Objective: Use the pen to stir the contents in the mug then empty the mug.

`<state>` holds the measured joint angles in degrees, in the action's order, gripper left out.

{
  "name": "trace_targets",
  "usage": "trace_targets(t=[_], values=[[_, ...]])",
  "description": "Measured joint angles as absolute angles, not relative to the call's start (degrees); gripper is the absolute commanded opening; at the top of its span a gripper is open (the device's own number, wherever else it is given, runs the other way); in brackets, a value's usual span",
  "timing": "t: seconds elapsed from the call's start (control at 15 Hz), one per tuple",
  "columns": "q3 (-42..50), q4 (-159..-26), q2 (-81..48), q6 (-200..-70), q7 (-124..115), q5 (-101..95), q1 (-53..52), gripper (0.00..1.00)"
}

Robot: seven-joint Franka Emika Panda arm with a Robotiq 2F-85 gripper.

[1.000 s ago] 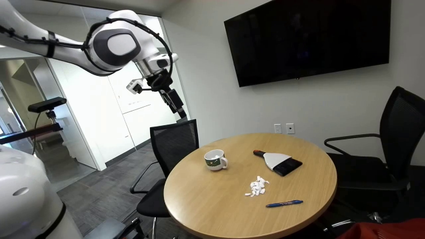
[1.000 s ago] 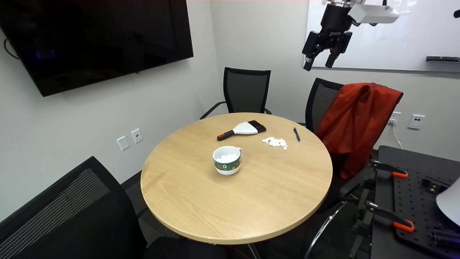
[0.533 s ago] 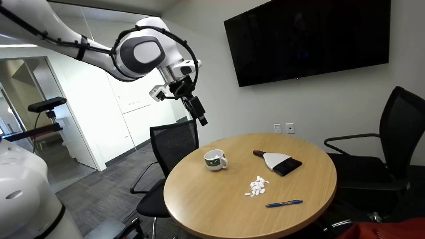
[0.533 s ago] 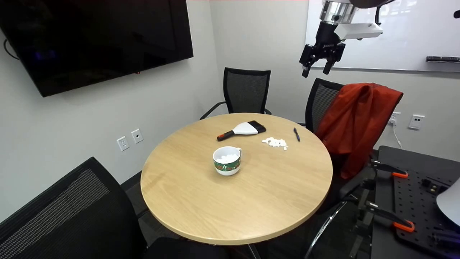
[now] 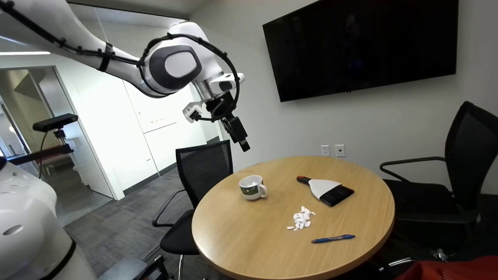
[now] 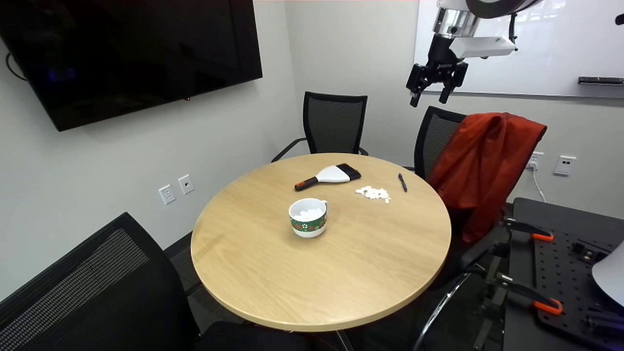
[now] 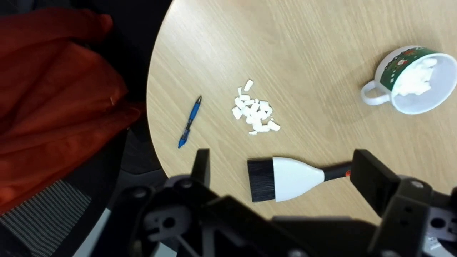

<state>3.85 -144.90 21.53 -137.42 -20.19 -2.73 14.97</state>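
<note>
The blue pen [image 5: 333,238] lies flat on the round table, near its edge; it also shows in the wrist view [image 7: 189,122]. The white mug [image 6: 308,228] with a green patterned band stands upright on the table, with its handle at the side in the wrist view [image 7: 387,76]. White pieces, the contents [image 7: 416,80], lie inside the mug. My gripper [image 6: 429,101] is high above the table, apart from everything. In the wrist view [image 7: 281,152] its fingers are wide apart with nothing between them; the table shows far below.
A separate small pile of white pieces [image 7: 255,113] lies on the table [image 5: 241,233] between pen and mug. A brush [image 7: 296,178] with a white body and dark bristles lies nearby. Chairs stand round the table; a red jacket [image 6: 487,170] hangs on one.
My arm and gripper have moved out toward the table and lower, more slowly in the last half second. The gripper stays open. The pen, mug, white pieces and brush have not moved.
</note>
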Motion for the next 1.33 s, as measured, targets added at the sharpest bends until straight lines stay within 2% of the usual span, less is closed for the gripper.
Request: trace_targets(t=[0.47, 0.8, 1.33], values=[[12.52, -133.59, -2.9, -146.66, -19.13, -0.46, 16.8, 1.0], [14.22, -121.77, -18.95, -148.6, -17.84, 7.63, 17.08, 1.0], [14.7, -120.64, -20.59, -149.1, -17.93, 7.77, 16.73, 1.0]])
